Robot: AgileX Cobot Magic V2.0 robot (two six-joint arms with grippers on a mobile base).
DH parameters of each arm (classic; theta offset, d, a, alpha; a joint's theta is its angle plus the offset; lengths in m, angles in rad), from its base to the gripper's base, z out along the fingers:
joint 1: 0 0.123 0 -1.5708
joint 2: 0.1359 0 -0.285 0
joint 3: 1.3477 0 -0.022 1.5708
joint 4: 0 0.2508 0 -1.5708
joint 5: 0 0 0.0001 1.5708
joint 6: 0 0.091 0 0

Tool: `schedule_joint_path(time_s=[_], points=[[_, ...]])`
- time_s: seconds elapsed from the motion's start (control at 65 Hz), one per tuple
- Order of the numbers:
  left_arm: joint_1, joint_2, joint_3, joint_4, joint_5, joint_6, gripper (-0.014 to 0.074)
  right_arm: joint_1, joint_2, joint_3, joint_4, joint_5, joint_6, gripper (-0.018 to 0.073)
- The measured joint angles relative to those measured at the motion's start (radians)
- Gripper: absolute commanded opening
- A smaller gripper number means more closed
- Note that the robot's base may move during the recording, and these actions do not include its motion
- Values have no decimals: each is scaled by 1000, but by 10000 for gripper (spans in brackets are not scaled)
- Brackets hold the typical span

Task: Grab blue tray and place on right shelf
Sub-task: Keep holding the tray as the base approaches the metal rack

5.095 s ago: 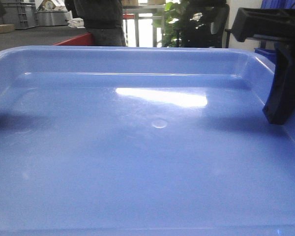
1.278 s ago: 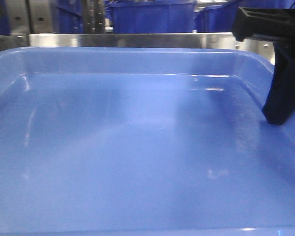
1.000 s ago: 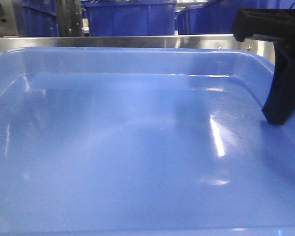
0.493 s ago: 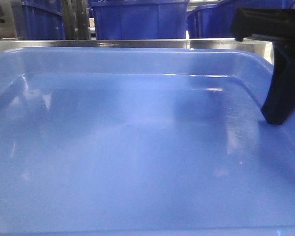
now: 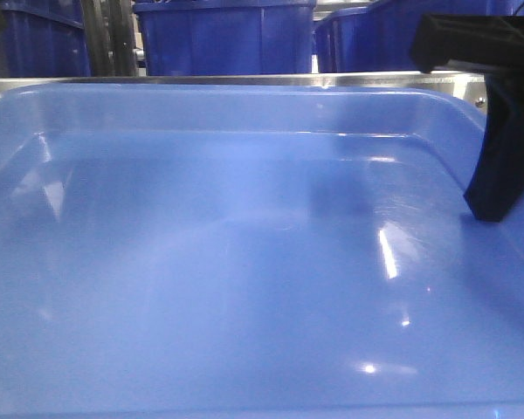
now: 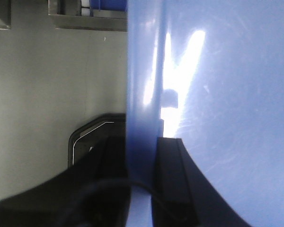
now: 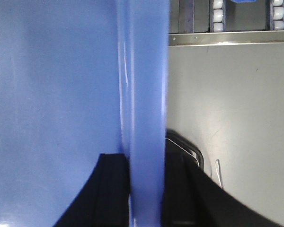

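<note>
Clearly, L pincer (image 6: 142,163) & R pincer (image 7: 146,177) clamp blue tray (image 5: 244,244) — bins (image 5: 223,39) behind.

The left gripper (image 6: 142,147) is matte black, blocky plastic, a thin black cable (image 6: 141,188) curving across it, its housing (image 6: 83,137) pale-edged. The right gripper (image 7: 144,163) is equally black and angular.

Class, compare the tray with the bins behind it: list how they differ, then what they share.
The tray is pale periwinkle; the bins are dark blue. The tray is shallow; the bins have tall walls. The tray fills the foreground; the bins stand beyond the shelf rail. Both are blue plastic.
</note>
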Motion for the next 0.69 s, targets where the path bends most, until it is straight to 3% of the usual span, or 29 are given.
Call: schedule_joint_path(time_s=[0.693], points=[[0, 0, 0, 0, 0, 0, -48, 0, 0, 0, 0, 0, 0, 161]])
